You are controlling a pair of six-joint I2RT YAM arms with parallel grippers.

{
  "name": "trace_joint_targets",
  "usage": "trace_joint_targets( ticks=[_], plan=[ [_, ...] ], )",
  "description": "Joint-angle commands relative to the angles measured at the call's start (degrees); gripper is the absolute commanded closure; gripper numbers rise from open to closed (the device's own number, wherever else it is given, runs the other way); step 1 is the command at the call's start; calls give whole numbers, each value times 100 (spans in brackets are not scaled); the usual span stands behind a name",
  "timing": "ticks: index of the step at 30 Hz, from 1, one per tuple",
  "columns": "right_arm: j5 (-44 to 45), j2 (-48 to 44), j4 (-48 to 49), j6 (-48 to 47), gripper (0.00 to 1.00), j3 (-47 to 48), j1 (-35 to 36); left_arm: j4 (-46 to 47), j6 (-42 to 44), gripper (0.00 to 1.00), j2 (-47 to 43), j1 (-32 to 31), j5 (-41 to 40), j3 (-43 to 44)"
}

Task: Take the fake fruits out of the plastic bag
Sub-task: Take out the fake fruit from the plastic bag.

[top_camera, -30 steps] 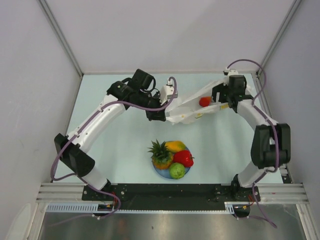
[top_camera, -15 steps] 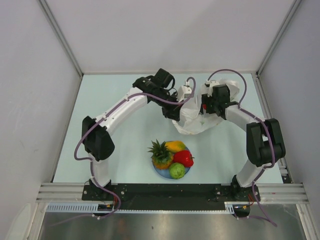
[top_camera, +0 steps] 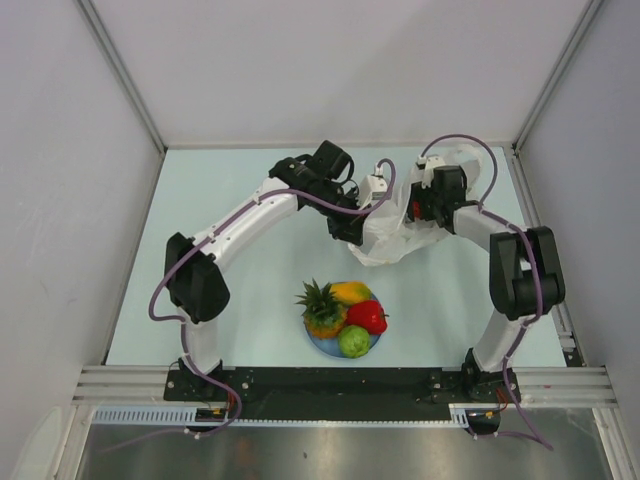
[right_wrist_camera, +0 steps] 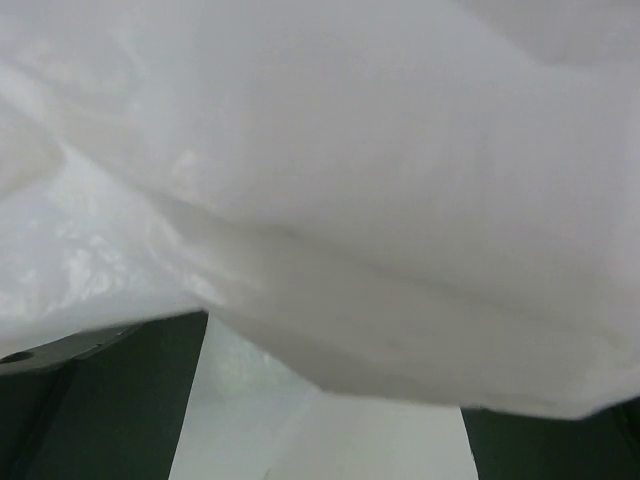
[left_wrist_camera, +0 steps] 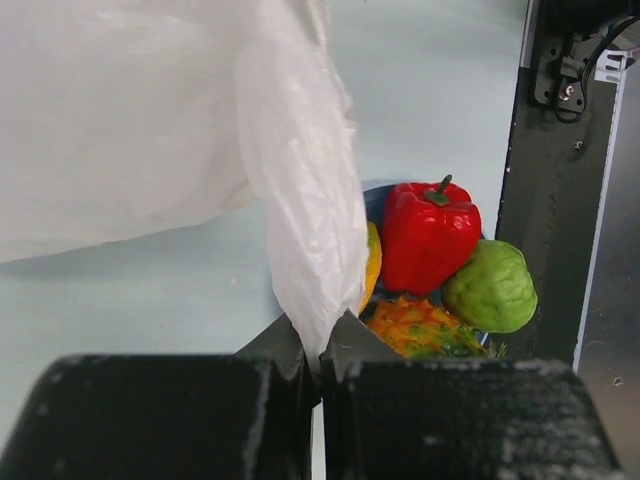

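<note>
The plastic bag (top_camera: 392,238) is bunched into a crumpled white lump toward the far right of the table (top_camera: 230,300), caught between the two arms. Well apart from it, toward the near middle, four fake fruits sit on a light-blue plate (top_camera: 322,346). They are the pineapple (top_camera: 322,312), the yellow-orange wedge (top_camera: 350,292), the glossy red piece (top_camera: 367,316) and the green ball (top_camera: 353,342), all crowded against one another. A small red spot (top_camera: 412,208) shows at the bag's right side. From here I cannot tell whether it is another fruit inside the bag or part of the arm.

The left arm (top_camera: 250,215) has its jaws pressed together on a thin fold of the bag, and the wrist view shows the film rising taut from between them. The right arm (top_camera: 475,218) reaches into the bag's right side. Its own camera sees almost nothing but white plastic, though its jaws are clearly spread, not pinching.

If that red spot is a fruit, I'd judge the job one piece short. The film is thin and slippery, so a hard pull between the arms could tear it or slide it out of the left pinch. A fruit that dropped free could roll toward the right edge. The right arm is working nearly blind under the plastic and may close on film alone. If the bag sags toward the plate, it could nudge the stacked fruits off.
</note>
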Motion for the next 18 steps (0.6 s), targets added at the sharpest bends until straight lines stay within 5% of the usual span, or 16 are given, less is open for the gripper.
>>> trace_joint_targets(
  ticks=[1,6,9,10,13,18],
  plan=[
    [-42,622,556,-171,0,454,-40,129,158,100,-244,15,39,45],
    [29,1080,968,-242,7,779,-110,164,44,100,-279,15,39,-78],
    [-217,1186,1031,-356,29,963,-207,182,0,100,-297,15,-5,-122],
    [-418,1186,1014,-391,43,999,-224,199,-18,100,-297,15,-31,-122],
    [-718,1055,856,-540,59,1095,-260,252,-88,100,-262,15,-58,-114],
    [-1445,214,-91,-672,67,1087,-260,410,-220,100,-78,24,-276,70]
  ],
)
